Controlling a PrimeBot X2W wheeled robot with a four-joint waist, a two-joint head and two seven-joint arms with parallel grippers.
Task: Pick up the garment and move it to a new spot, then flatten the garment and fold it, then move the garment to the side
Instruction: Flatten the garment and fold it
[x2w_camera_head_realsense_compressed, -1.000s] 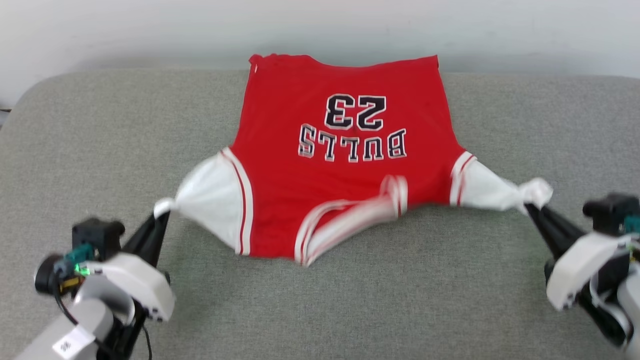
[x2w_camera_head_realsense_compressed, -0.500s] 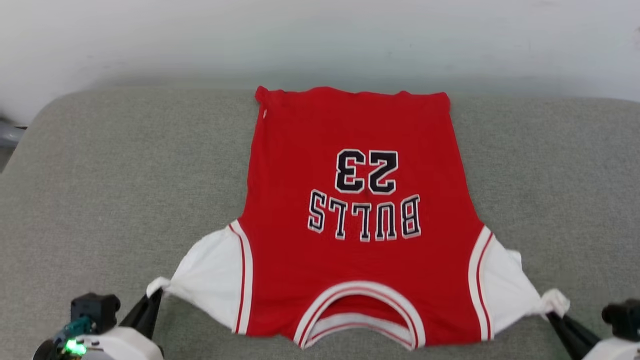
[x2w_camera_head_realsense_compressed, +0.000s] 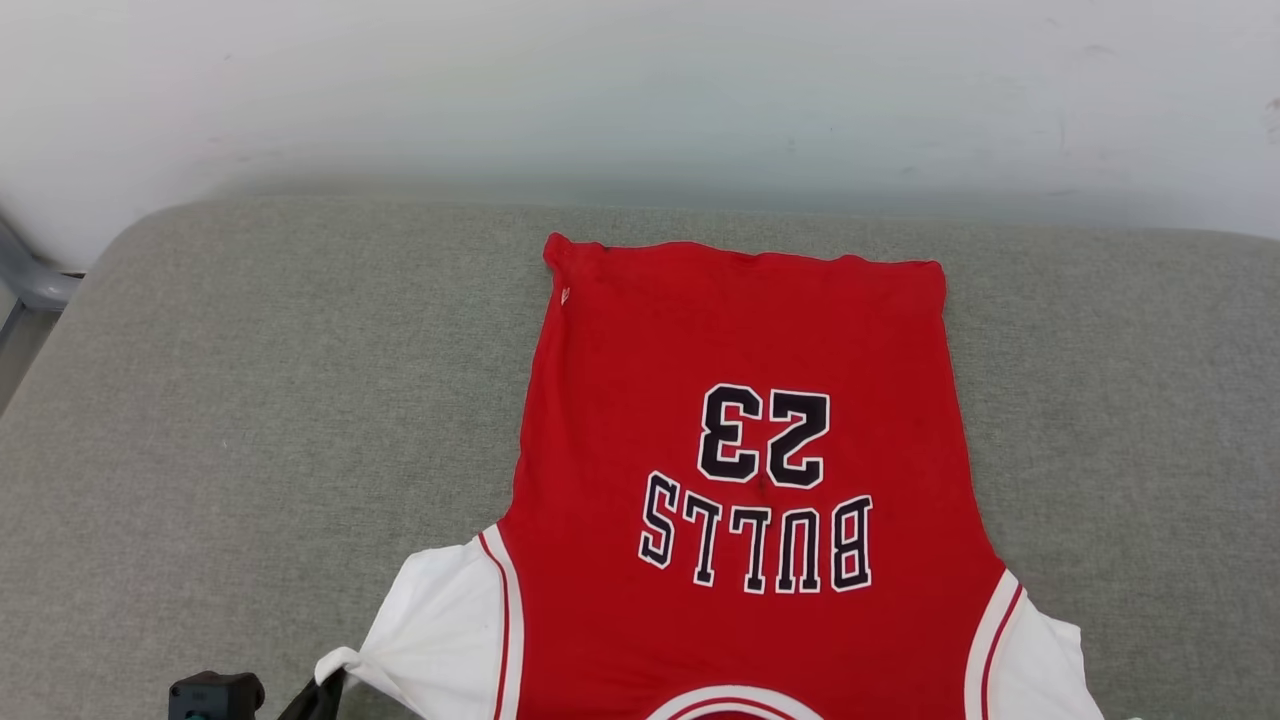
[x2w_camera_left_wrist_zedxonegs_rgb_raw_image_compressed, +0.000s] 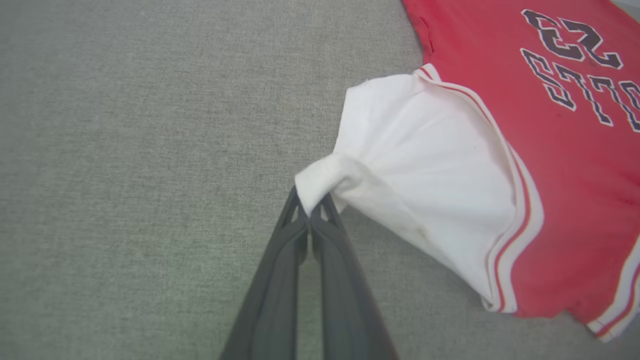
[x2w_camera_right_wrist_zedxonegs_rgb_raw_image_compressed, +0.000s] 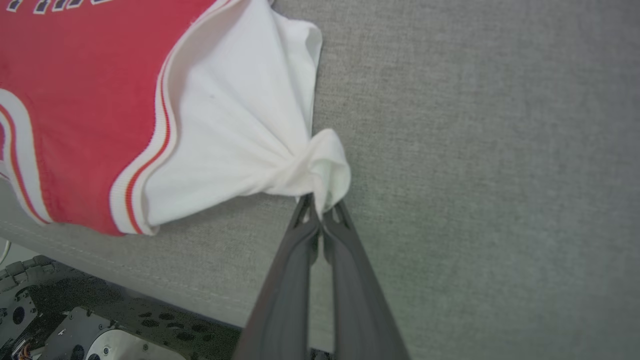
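The garment (x2w_camera_head_realsense_compressed: 740, 340) is a red shirt with white sleeves and dark "BULLS 23" lettering. It lies spread face up on the grey cushion, hem at the far side, collar toward me. My left gripper (x2w_camera_left_wrist_zedxonegs_rgb_raw_image_compressed: 311, 210) is shut on the bunched tip of one white sleeve (x2w_camera_left_wrist_zedxonegs_rgb_raw_image_compressed: 425, 165); its dark fingers (x2w_camera_head_realsense_compressed: 312, 700) show at the bottom left of the head view. My right gripper (x2w_camera_right_wrist_zedxonegs_rgb_raw_image_compressed: 320, 212) is shut on the gathered tip of the other white sleeve (x2w_camera_right_wrist_zedxonegs_rgb_raw_image_compressed: 240, 135). Both sleeves are pulled taut outward, low over the cushion.
The grey cushion (x2w_camera_head_realsense_compressed: 250, 400) stretches wide on both sides of the shirt. A pale wall (x2w_camera_head_realsense_compressed: 600, 90) stands right behind it. A grey metal bar (x2w_camera_head_realsense_compressed: 30, 285) is at the far left. The cushion's front edge (x2w_camera_right_wrist_zedxonegs_rgb_raw_image_compressed: 150, 285) lies near the right sleeve, my base (x2w_camera_right_wrist_zedxonegs_rgb_raw_image_compressed: 75, 325) below it.
The head camera has tilted up. Both grippers have drawn the shirt toward me by its sleeves, away from the cushion's back edge, and the rumpled collar has settled flat.
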